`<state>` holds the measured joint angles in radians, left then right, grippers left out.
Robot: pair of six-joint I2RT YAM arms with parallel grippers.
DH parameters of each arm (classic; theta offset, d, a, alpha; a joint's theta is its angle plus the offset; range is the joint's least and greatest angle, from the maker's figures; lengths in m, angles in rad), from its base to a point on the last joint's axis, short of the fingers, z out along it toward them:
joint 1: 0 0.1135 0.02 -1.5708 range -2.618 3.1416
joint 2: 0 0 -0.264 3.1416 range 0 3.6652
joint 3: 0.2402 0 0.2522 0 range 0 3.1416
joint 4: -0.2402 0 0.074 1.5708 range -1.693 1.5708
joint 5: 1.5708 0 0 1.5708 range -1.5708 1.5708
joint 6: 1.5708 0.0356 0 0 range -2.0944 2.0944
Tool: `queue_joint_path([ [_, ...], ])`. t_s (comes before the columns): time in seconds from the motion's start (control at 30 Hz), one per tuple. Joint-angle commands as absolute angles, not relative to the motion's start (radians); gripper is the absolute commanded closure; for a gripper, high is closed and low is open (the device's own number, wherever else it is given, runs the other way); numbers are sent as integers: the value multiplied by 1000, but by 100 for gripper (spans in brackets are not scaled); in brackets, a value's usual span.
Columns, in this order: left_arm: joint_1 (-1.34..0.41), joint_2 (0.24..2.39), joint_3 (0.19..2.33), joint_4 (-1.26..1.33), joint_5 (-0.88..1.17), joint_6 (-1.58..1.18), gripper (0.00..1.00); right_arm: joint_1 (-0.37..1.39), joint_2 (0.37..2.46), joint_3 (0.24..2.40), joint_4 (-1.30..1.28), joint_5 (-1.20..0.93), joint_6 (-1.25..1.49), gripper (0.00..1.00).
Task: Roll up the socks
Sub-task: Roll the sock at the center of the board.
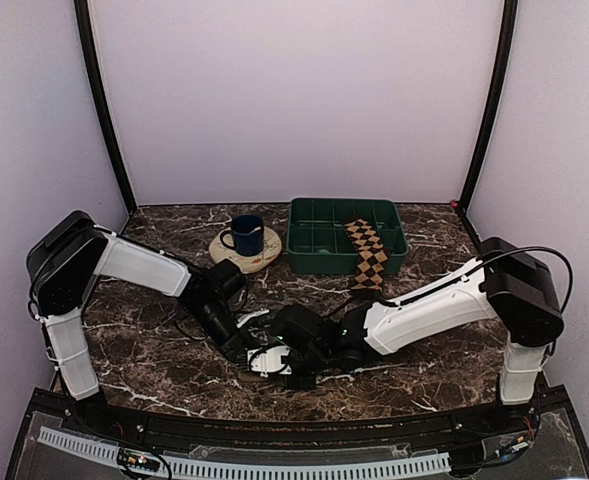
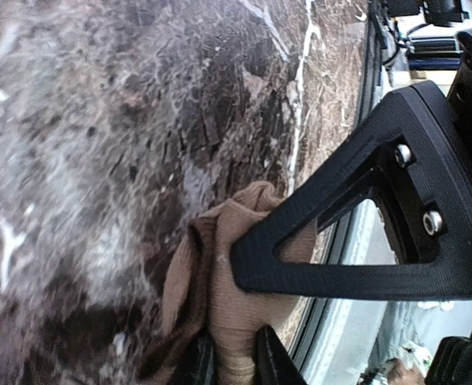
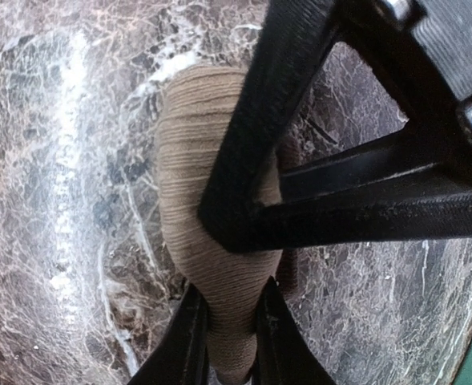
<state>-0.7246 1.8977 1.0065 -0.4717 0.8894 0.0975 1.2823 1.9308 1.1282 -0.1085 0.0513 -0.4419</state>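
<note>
The tan-beige sock [image 2: 236, 305] lies bunched on the marble table near its front edge. My left gripper [image 2: 229, 354] is shut on one end of it. My right gripper [image 3: 229, 325] is shut on the other end, where the ribbed sock [image 3: 195, 168] bulges out ahead of the fingers. Each wrist view shows the other gripper's black finger lying across the sock. In the top view both grippers [image 1: 274, 355] meet at the front centre and hide the sock. The argyle sock [image 1: 366, 255] lies flat in the green tray, draped over its front rim.
The green tray [image 1: 319, 240] stands at the back centre. A dark blue mug [image 1: 245, 234] sits on a round wooden coaster [image 1: 264, 255] to its left. The table's front edge [image 2: 332, 321] is close beside the grippers.
</note>
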Motion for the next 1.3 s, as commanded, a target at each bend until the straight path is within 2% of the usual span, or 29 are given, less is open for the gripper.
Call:
queue_joint_path([
  [0.0, -732, 1810, 965, -471, 751, 53, 78, 1265, 1998, 1127, -212, -39, -393, 100],
  [0.2, -731, 1695, 940, -434, 629, -1, 72, 1246, 1997, 1143, -235, -98, -360, 100],
  [0.3, -730, 1655, 934, -418, 595, -20, 65, 1241, 2000, 1146, -246, -115, -348, 100],
  [0.47, -730, 1608, 933, -394, 570, -37, 63, 1230, 2016, 1188, -281, -152, -327, 100],
  [0.93, -764, 1372, 727, -173, 272, -188, 59, 1202, 2050, 1220, -317, -231, -296, 100],
  [1.27, -882, 1342, 631, -60, 65, -238, 66, 1169, 2063, 1236, -344, -296, -295, 100],
])
